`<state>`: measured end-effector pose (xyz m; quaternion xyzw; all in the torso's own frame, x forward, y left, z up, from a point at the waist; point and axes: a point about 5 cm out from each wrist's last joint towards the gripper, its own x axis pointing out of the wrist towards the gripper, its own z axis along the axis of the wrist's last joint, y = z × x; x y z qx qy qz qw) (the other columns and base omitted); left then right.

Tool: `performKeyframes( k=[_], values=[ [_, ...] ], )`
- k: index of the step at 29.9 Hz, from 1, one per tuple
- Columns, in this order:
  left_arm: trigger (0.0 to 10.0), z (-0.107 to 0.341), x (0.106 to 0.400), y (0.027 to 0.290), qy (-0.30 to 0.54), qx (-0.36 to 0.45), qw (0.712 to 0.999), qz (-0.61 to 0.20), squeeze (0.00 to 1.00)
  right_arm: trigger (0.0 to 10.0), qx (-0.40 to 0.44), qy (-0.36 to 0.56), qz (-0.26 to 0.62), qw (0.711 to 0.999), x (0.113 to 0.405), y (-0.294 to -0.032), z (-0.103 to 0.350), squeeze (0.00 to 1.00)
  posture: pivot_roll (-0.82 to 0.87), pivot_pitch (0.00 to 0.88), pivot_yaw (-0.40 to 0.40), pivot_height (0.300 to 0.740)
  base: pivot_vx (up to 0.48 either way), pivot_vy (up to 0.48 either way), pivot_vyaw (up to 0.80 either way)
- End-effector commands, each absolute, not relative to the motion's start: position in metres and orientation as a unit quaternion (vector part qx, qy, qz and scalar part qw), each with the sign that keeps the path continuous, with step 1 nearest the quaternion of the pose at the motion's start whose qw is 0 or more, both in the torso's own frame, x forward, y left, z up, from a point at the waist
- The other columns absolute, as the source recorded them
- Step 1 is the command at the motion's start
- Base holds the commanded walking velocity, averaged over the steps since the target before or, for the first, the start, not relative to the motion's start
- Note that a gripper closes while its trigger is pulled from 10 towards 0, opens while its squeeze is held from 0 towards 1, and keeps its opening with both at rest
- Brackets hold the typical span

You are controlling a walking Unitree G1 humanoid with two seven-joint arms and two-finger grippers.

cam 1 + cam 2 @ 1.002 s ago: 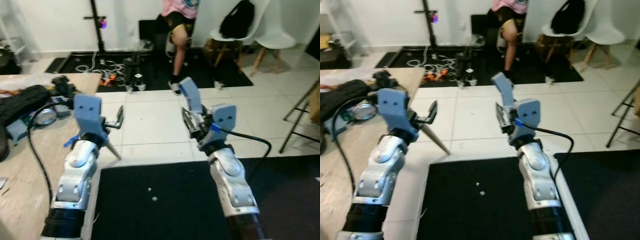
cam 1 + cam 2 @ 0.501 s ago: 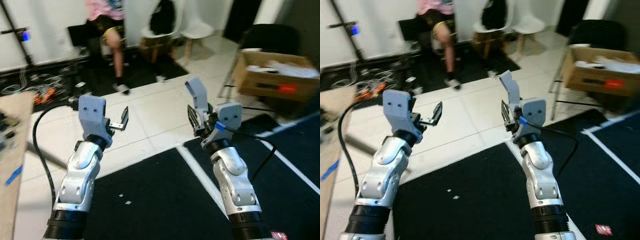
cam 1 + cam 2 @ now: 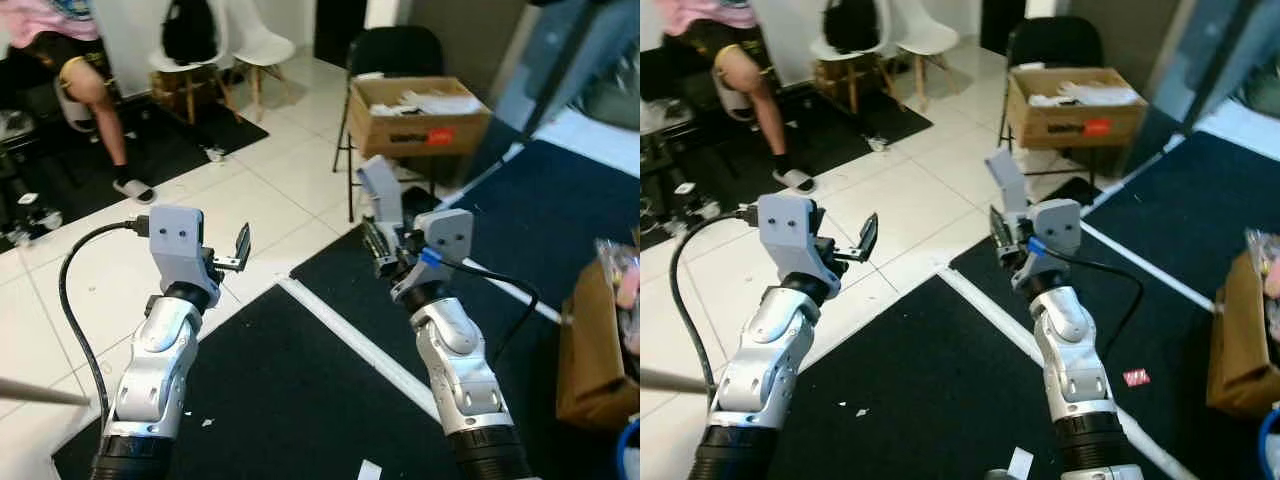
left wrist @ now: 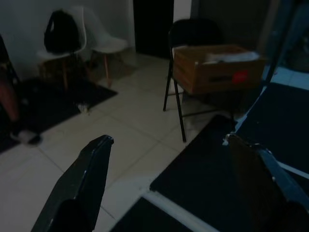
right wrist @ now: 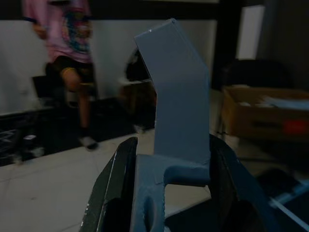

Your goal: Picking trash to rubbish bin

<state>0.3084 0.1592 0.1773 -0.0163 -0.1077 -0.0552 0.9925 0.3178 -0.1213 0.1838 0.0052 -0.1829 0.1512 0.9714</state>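
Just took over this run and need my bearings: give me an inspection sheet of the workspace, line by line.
Surface: black mat edged with white tape, beside white floor tiles.
Job's things: red wrapper and white paper scrap on the mat; rubbish bin's blue rim just in view.
Clutter: small white specks on the mat.
Grippers: left gripper open, empty; right gripper shut on a grey angled piece.
Cables: black cable at the left arm; another at the right.
Surroundings: cardboard box on a black chair, white chairs, a person sitting.
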Motion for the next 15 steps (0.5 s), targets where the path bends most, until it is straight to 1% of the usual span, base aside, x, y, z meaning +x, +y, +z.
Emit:
performKeyframes(
  k=[1, 15],
  values=[
    [10.0, 0.1766, 0.3073, 0.1555, -0.107, -0.019, 0.992, -0.060, 0.00, 10.0, 0.001, -0.181, 0.146, 0.973, 0.3183, -0.1261, 0.1836, 0.00, 0.04, 0.109, 0.037, 0.740, 0.000, 0.000, -0.80],
    [10.0, 0.1723, 0.3027, 0.1562, -0.097, -0.033, 0.994, -0.047, 0.00, 10.0, 0.002, -0.173, 0.153, 0.973, 0.3197, -0.1262, 0.1818, 0.00, 0.04, 0.122, 0.024, 0.740, 0.000, 0.000, -0.80]
  ],
)
